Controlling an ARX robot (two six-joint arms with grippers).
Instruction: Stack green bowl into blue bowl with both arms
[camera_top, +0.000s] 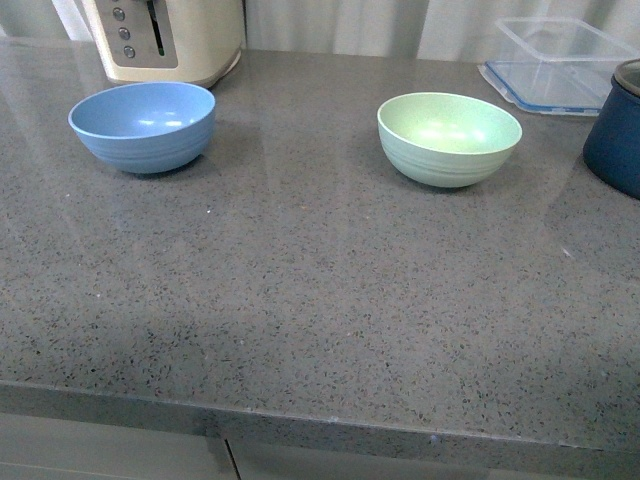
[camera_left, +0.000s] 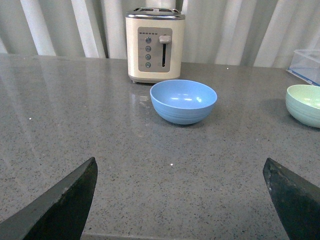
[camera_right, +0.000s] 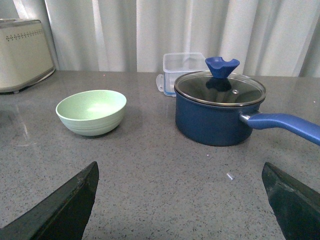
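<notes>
The green bowl (camera_top: 449, 137) stands upright and empty on the grey counter, right of centre at the back; it also shows in the right wrist view (camera_right: 91, 111) and at the edge of the left wrist view (camera_left: 305, 104). The blue bowl (camera_top: 143, 124) stands upright and empty at the back left, also in the left wrist view (camera_left: 183, 101). Neither arm shows in the front view. My left gripper (camera_left: 180, 200) is open and empty, well short of the blue bowl. My right gripper (camera_right: 180, 200) is open and empty, well short of the green bowl.
A cream toaster (camera_top: 165, 38) stands behind the blue bowl. A dark navy pot (camera_right: 218, 107) with a glass lid and long handle stands right of the green bowl. A clear plastic container (camera_top: 555, 62) sits at the back right. The counter's front edge (camera_top: 320, 425) runs near me.
</notes>
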